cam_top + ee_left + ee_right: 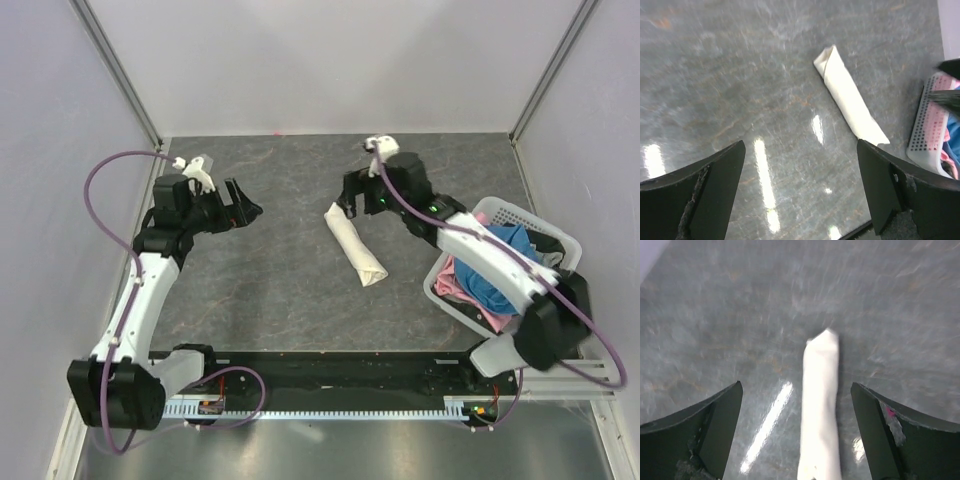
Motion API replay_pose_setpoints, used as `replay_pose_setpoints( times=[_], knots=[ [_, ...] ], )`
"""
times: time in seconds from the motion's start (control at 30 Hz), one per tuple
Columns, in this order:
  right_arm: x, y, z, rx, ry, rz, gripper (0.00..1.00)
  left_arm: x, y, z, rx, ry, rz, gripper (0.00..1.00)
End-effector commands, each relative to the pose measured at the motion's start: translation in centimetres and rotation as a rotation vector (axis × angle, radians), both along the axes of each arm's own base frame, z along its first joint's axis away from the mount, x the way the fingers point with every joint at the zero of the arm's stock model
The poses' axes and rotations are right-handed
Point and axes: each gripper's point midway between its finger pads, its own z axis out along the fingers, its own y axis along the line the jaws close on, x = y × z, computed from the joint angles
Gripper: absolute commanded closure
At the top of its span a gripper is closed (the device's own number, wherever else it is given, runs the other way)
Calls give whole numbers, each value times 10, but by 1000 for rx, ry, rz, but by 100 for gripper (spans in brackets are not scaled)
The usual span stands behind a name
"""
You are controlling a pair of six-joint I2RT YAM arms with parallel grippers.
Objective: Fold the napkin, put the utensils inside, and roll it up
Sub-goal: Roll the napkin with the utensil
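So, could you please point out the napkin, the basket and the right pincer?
napkin [355, 243]: top view, middle of roll.
basket [505, 210]: top view, far rim.
right pincer [796, 385]: right wrist view, between fingertips.

Right-wrist view: napkin [821, 405] blurred, cropped at bottom.

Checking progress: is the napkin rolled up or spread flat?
Rolled up: the napkin lies on the table as one narrow tube, with neither arm touching it. Whether the utensil is inside, cannot tell.

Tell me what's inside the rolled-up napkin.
Only cream cloth shows: the napkin lies rolled on the table. No utensil sticks out of either end; anything wrapped inside is covered.
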Motion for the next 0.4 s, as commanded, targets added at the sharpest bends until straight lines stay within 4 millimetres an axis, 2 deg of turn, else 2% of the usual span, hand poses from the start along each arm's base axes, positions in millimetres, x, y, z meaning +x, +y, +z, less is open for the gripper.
replay_pose_setpoints(
  times=[0.0, 0.07, 0.1, 0.13, 0.2, 0.23, 0.37],
  knots=[
    [-8, -43, 43, 85, -247, -126, 2, -4, 14, 42, 84, -210, 23, 0],
    [-16, -67, 45, 93, -318, -197, 2, -6, 16, 51, 90, -270, 30, 0],
    [-19, -74, 42, 86, -329, -216, 2, -8, 16, 43, 93, -269, 32, 0],
    [-25, -81, 36, 84, -345, -230, 2, -12, 17, 48, 91, -298, 33, 0],
    [-28, -91, 30, 82, -359, -265, 2, -13, 15, 45, 80, -318, 29, 0],
    [-32, -95, 19, 72, -344, -274, 2, -14, 14, 45, 72, -320, 31, 0],
    [-35, -103, 3, 52, -324, -303, 2, -15, 14, 43, 68, -317, 29, 0]
  ],
)
